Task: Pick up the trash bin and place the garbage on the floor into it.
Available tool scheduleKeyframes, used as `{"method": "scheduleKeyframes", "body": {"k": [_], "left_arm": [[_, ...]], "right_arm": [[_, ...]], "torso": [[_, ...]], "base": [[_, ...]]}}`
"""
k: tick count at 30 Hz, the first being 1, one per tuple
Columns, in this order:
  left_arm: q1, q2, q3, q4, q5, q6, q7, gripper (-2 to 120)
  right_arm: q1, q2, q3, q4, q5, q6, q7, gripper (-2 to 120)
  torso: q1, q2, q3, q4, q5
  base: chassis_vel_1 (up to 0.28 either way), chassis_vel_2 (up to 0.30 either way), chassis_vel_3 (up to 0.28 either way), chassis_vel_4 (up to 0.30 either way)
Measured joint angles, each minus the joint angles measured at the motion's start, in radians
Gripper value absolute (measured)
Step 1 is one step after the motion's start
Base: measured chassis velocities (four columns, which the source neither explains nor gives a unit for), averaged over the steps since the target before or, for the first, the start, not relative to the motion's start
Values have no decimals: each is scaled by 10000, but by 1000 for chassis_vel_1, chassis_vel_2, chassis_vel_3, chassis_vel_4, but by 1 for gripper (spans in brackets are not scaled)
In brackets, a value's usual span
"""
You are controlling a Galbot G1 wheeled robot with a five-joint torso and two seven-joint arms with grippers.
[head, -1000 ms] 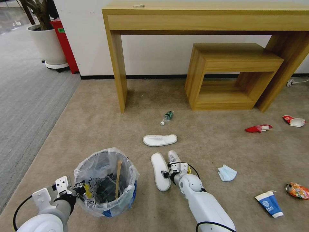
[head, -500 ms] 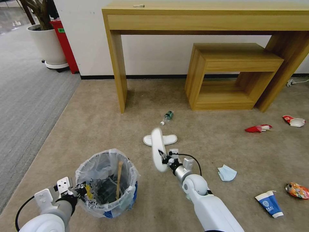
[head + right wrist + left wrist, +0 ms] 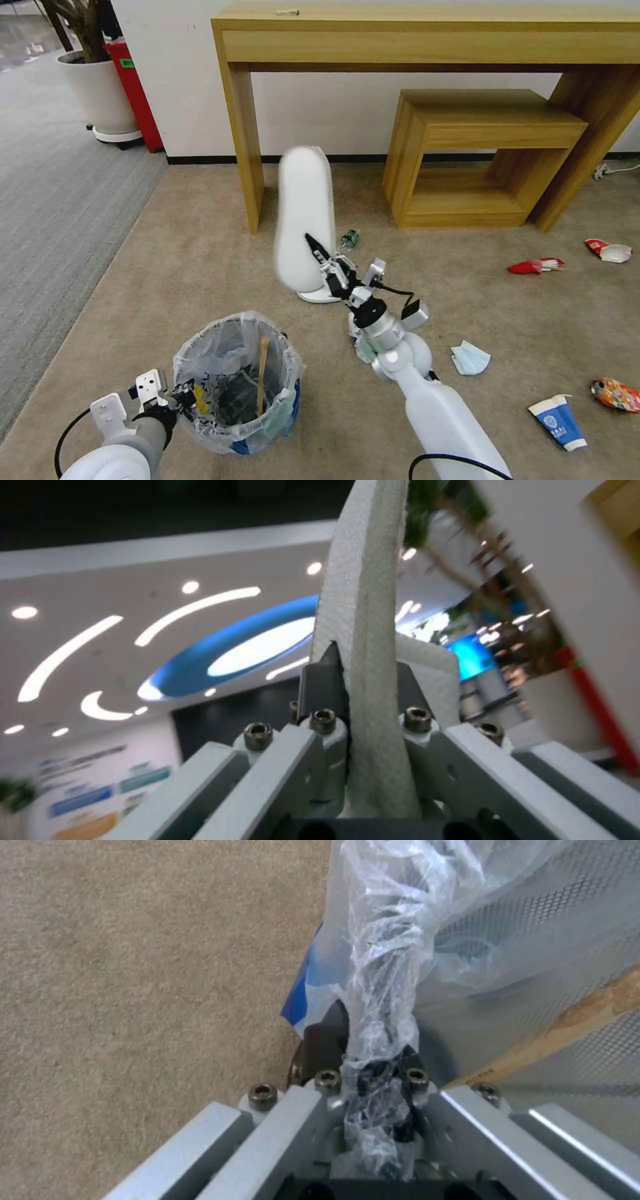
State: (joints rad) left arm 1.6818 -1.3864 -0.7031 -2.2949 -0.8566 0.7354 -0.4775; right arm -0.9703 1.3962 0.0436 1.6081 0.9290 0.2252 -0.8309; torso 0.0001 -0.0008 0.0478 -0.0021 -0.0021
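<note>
Carpet [image 3: 200, 253], beige short-pile, takes up most of the head view; grey ribbed strip [image 3: 53, 200] off to the left, wooden console table [image 3: 427, 40] and low wooden bench [image 3: 480, 153] against the white wall, potted plant [image 3: 93, 80] far left.

Trash bin [image 3: 235, 383] sits low in the head view, clear liner, wooden stick [image 3: 261, 373] leaning inside. Left wrist view adds what the head cam can't resolve: left gripper [image 3: 370, 1075] clenched on the bin rim with bunched liner between the fingers, mesh wall and stick just beyond.

Right gripper [image 3: 319, 257] is raised, clamped on a white slipper [image 3: 303, 213] held upright and motion-blurred. Right wrist view shows the sole edge-on between the fingers [image 3: 323, 680], pointing at the ceiling lights.

On the carpet: second slipper [image 3: 319, 295] behind the gripper, green-label bottle [image 3: 349, 238], blue mask [image 3: 470, 358], blue-white cup [image 3: 559, 421], orange wrapper [image 3: 615, 393], red wrapper [image 3: 535, 266], red-white cup [image 3: 609, 250].
</note>
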Motion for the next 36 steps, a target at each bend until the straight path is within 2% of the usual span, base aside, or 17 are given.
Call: {"method": "scheduleKeyframes", "body": {"k": [4, 12, 17, 20, 22, 28, 29, 32, 33, 36], "left_arm": [[-73, -17, 6, 25, -2, 0, 21, 1], [-144, 105, -153, 43, -144, 0, 29, 1], [-200, 93, -134, 44, -150, -1, 33, 1], [-241, 78, -101, 54, -147, 0, 37, 1], [-246, 78, -102, 56, -146, 0, 37, 1], [-220, 122, -163, 35, -154, 0, 45, 1], [-220, 122, -163, 35, -154, 0, 45, 1], [-193, 159, -201, -14, -179, 0, 51, 1], [-193, 159, -201, -14, -179, 0, 51, 1], [-190, 181, -228, -43, -185, 0, 53, 1]], "right_arm": [[-47, 229, -772, -487, -919, 65, -648, 3], [-151, 225, -905, -1151, -2298, 250, -1446, 3], [-268, 97, -874, -1261, -2548, 327, -1516, 7], [-410, 21, -844, -1349, -2799, 371, -1649, 22], [-426, 11, -834, -1353, -2826, 371, -1683, 25], [-470, -47, -730, -1337, -2868, 372, -1752, 51], [-470, -47, -730, -1337, -2868, 372, -1752, 51], [-530, -87, -637, -1282, -2875, 372, -1726, 65], [-530, -87, -637, -1282, -2875, 372, -1726, 65], [-613, -168, -441, -1099, -2859, 372, -1452, 80]], "torso": [[0, 0, 0, 0, 0], [0, 0, 0, 1, 0], [0, 0, 0, 0, 0], [0, 0, 0, 0, 1], [0, 0, 0, 0, 1], [0, 0, 0, 0, 2], [0, 0, 0, 0, 2], [0, 0, 0, 0, 3], [0, 0, 0, 0, 3], [0, 0, 0, 0, 3]], "base": [[0, 0, 0, 0], [0, 0, 0, 0], [0, 0, 0, 0], [0, 0, 0, 0], [0, 0, 0, 0], [0, 0, 0, 0], [0, 0, 0, 0], [0, 0, 0, 0], [0, 0, 0, 0], [0, 0, 0, 0]]}}
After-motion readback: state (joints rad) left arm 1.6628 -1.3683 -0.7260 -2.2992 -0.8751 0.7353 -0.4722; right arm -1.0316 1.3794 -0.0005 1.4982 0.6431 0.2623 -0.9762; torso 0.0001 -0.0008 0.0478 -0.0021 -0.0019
